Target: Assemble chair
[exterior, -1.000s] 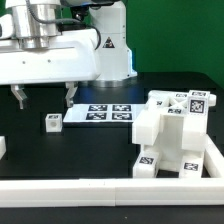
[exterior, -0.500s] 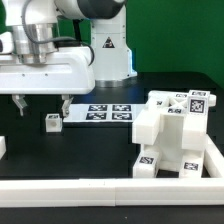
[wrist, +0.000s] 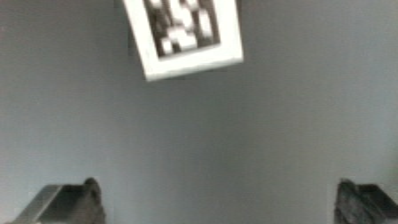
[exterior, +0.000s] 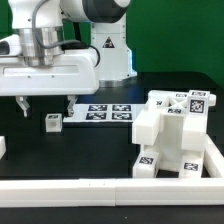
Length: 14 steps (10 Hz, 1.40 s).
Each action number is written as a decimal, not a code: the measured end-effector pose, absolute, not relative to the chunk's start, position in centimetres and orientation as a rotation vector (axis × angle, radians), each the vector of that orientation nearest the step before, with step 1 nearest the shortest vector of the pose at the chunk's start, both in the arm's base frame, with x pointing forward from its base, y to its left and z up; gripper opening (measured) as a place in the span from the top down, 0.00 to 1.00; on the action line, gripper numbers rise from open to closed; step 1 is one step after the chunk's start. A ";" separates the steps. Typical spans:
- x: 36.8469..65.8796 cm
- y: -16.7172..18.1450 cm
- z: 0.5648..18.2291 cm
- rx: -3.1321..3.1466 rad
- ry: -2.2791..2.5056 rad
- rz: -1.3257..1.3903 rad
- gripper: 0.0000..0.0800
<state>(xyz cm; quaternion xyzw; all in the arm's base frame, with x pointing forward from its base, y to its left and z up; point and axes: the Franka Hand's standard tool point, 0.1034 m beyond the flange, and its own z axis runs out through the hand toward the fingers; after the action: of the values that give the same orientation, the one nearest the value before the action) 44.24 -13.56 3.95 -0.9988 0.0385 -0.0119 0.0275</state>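
Just below the wide-open, empty claw sits a small cube on the table: light, rigid, smooth plastic, best pinched across its flat opposite sides.

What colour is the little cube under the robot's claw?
White, with a black-and-white square tag on it. The small cube shows best in the exterior view; the wrist view is blurry.

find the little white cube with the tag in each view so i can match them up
Exterior view: the small cube sits on the dark table, toward the exterior view's left, just below the open claw.
Wrist view: the small cube shows its tagged face, beyond the fingertips.
Shared landmark: the claw's two dark fingers.
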 end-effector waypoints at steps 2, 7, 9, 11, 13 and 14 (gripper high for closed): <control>44.0 -13.5 3.8 -3.082 0.090 -0.017 0.19; 42.3 -13.8 2.2 -3.086 0.096 0.040 0.19; 40.3 -14.4 1.0 -3.091 0.113 0.083 0.19; 39.8 -13.9 0.6 -3.089 0.135 0.101 0.19; 39.8 -14.0 0.7 -3.089 0.117 0.100 0.36; 39.8 -14.0 0.6 -3.089 0.100 0.100 0.36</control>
<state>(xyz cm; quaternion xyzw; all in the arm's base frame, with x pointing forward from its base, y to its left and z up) 39.82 -14.00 0.65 -0.9987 0.0325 0.0322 0.0245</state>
